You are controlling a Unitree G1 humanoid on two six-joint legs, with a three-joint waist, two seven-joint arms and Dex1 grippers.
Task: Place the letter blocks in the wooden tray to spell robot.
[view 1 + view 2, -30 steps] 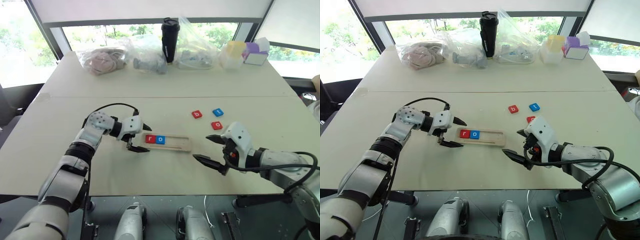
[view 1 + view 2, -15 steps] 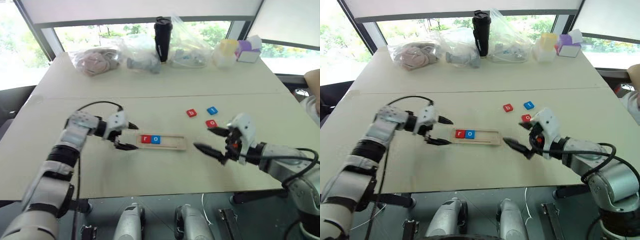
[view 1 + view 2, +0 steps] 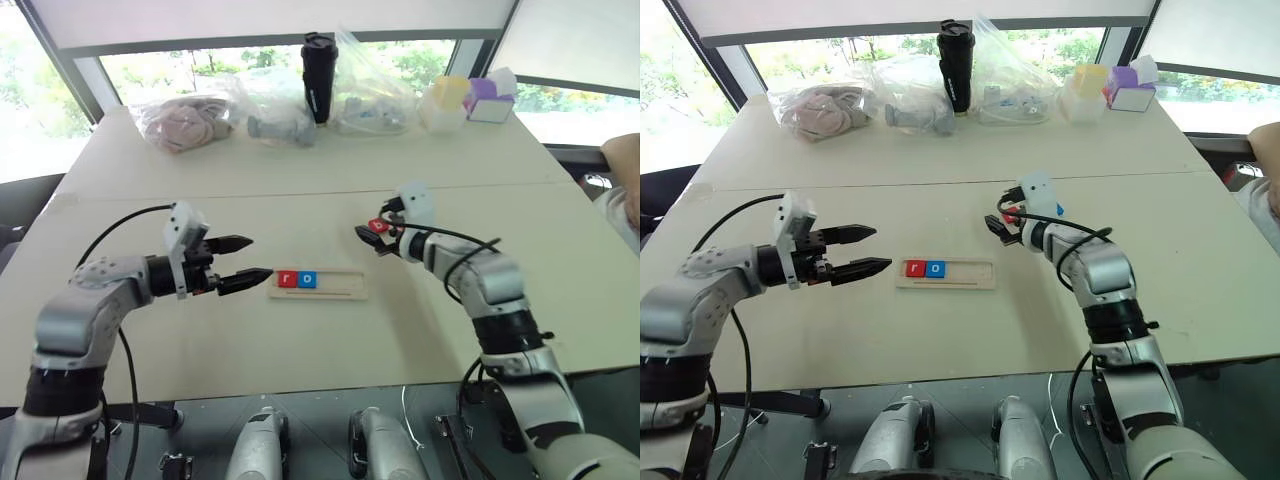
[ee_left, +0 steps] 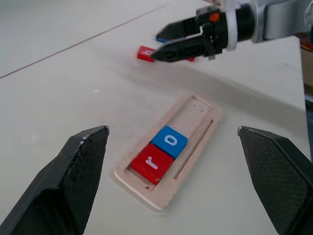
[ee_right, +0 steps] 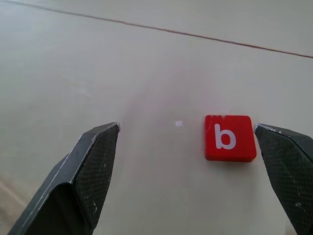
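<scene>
The wooden tray (image 3: 335,288) lies mid-table, with a red "r" block (image 3: 287,279) and a blue "o" block (image 3: 306,279) side by side at its left end. To the tray's left, my left gripper (image 3: 258,257) hovers open and empty, pointing toward it. My right gripper (image 3: 368,240) is open around the red "b" block (image 5: 230,138), which lies flat on the table near one finger (image 5: 288,166). In the left wrist view, the tray (image 4: 198,105) lies ahead, with the right gripper (image 4: 156,47) beyond it. A blue block (image 3: 1058,210) peeks out beside the right wrist.
Along the far table edge stand a black tumbler (image 3: 318,65), plastic bags (image 3: 185,118) of items, a yellow container (image 3: 445,100) and a purple box (image 3: 490,98). A person's arm (image 3: 625,165) shows at the right edge.
My left gripper has pulled back leftward from the tray and risen, still open. My right gripper has reached forward from the near right to straddle the red "b" block. The camera has shifted.
</scene>
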